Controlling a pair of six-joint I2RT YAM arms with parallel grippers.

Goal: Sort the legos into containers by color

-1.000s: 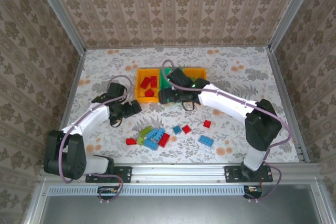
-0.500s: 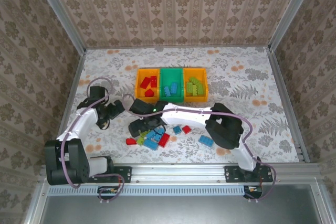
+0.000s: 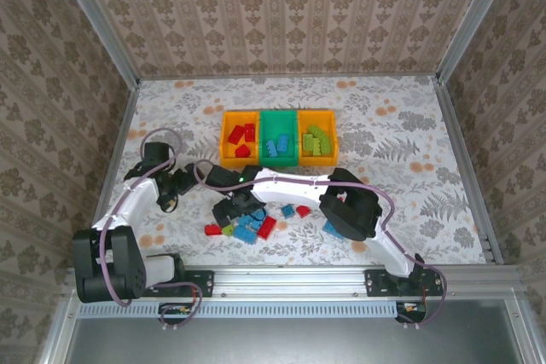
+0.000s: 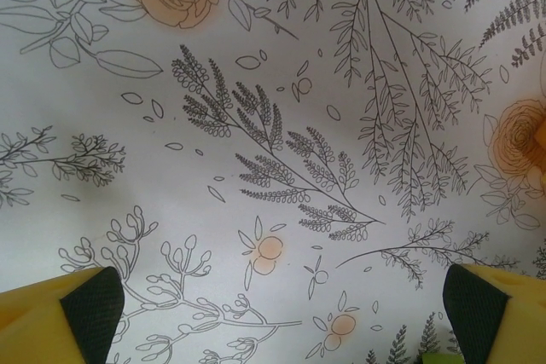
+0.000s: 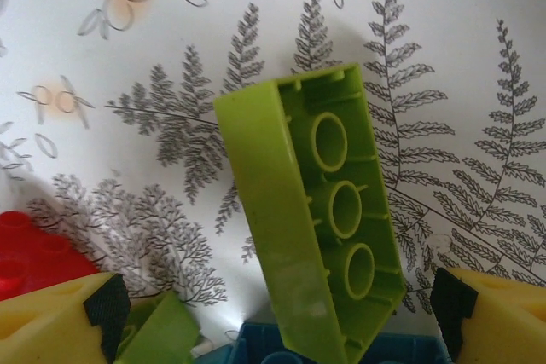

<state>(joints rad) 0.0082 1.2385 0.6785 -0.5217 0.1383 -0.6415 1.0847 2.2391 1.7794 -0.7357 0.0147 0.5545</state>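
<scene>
— What does the top view give you?
— My left gripper (image 3: pixel 179 185) hangs over bare table (image 3: pixel 409 125), left of the loose legos (image 3: pixel 249 228). My right gripper (image 3: pixel 232 209) is at that pile's left end. The containers (image 3: pixel 278 136) sit beyond, apart from both.
— Left wrist?
— My fingers (image 4: pixel 94 313) are spread wide over floral cloth.
— Right wrist?
— Wide too. A lime green brick (image 5: pixel 320 210) lies hollow side up between my pads (image 5: pixel 456 300), tilted on a blue brick (image 5: pixel 341 351), with neither pad touching it.
</scene>
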